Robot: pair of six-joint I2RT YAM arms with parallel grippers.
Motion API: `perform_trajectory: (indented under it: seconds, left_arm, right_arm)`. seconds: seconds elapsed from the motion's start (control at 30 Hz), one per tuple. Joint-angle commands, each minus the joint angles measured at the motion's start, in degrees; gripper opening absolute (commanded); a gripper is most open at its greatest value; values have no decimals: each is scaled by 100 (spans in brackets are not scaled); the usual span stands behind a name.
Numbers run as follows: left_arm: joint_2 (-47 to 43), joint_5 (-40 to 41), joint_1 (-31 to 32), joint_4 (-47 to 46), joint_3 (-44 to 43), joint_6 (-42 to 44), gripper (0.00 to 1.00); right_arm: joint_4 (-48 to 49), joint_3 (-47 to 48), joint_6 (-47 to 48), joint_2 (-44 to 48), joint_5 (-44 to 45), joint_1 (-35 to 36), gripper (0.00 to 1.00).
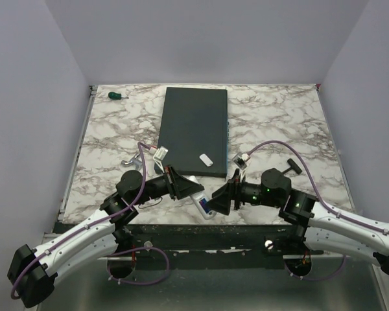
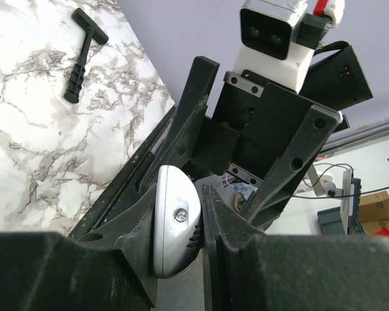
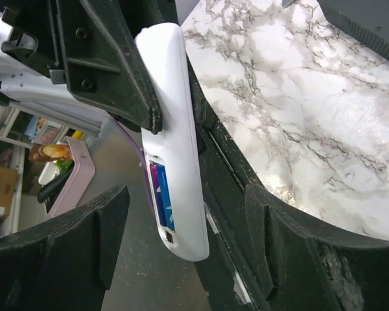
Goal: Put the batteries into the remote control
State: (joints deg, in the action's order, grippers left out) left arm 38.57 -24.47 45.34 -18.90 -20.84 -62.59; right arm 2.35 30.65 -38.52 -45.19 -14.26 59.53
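Within left claw [image 2: 175,210], remote control [image 2: 173,243] clamped, right claw [image 3: 188,223] spread nearby

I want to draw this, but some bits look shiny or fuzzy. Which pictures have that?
Right wrist: the table glares white low on the right, and the right fingers up close are dark and blurry. Left wrist: the left fingers look grainy, the remote sharp. Top: soft, even light, no glare.
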Motion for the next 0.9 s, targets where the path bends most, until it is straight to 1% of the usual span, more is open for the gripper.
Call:
perform_trajectory:
  seconds: [0.0,0.07,0.23,0.3,0.5,0.6,0.67,0.8,0.87]
  left_arm:
    - [-51,-10,-4,-437,-77,-48,0]
    - [-51,-20,-5,-470,-69,-61,0]
    - [-61,-32,-7,-492,-76,-69,0]
    - [-65,-32,-5,-492,-67,-69,0]
    - [-71,-51,-4,-527,-68,-69,0]
    - [-86,-50,-4,-527,-76,-69,0]
    - [-114,-49,-5,-527,-77,-61,0]
    - [-141,-33,-1,-495,-90,-58,0]
    - [-153,-32,-7,-499,-89,-65,0]
  right_arm:
    - [488,-130,-102,-159,-15,-1,76]
    - [627,-173,-138,-211,-15,-2,74]
    - [750,-194,-152,-302,-54,2,64]
    - [751,-193,-147,-322,-79,3,62]
    - [899,-279,-253,-337,-149,4,53]
    - [986,-308,-284,-377,-189,4,45]
    - [990,-299,-305,-417,-200,3,43]
    - [987,-288,-300,-489,-226,-2,29]
    - [989,-287,-304,-500,-226,6,19]
